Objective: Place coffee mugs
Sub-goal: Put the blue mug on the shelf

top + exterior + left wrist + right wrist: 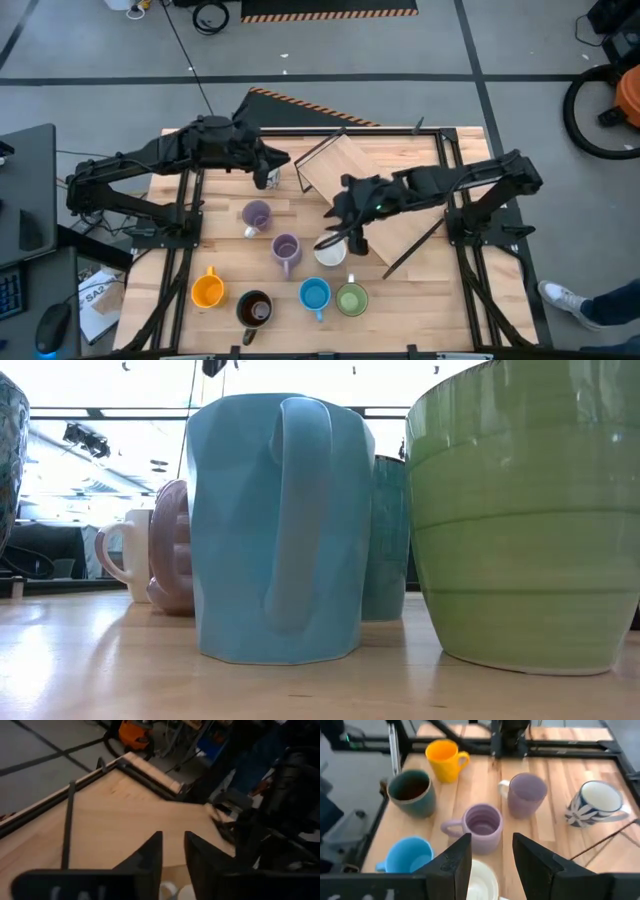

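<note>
Right gripper (491,855) open over white mug (481,881); table edge (300,350) near.

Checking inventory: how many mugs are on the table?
8: two lavender mid-table, white by the right pincer, patterned one by the left pincer, and orange, dark, blue, green along the front.

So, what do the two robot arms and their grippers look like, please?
Both arms are black and made of jointed segments on black frames. The right arm shows a small green light near its wrist. Each gripper ends in two flat, dark, wedge-shaped fingers: the left gripper and the right gripper look alike. White lettering marks the bar below the left fingers.
</note>
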### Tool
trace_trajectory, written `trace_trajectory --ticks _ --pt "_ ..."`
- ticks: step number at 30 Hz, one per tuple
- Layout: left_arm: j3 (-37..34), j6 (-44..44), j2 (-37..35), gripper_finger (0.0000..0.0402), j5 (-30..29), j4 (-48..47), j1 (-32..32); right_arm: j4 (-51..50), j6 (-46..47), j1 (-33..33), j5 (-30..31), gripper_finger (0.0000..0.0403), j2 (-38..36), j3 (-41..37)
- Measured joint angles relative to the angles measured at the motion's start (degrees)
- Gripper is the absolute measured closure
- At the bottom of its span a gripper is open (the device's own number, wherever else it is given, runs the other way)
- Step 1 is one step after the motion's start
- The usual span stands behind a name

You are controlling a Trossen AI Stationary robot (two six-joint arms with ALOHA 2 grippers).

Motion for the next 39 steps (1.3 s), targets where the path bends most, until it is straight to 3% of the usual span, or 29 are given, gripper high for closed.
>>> trace_trajectory --ticks 6,14,23,28,39 --pt "0.0 -0.5 0.0 0.0246 0.0 -2.9 0.0 -0.6 -1.3 0.2 -4.7 0.0211 4.8 0.0" --pt "0.0 -4.9 -1.3 0.0239 0.1 -2.3 0.0 -4.7 -3.3 1.0 -14.3 0.0190 8.9 0.0" --pt "0.0 -13.4 -1.6 0.0239 0.1 5.0 0.0 -8.9 -7.7 4.1 -13.8 0.0194 7.9 0.0" --pt "0.0 -16.9 -1.7 0.0239 0.1 10.9 -0.7 -8.9 -9.1 5.9 -8.5 0.0194 9.6 -0.1" --pt "0.1 -12.5 -4.6 0.0239 0.1 16.6 0.1 -8.2 -8.5 6.7 -6.2 0.0202 16.3 -0.1"
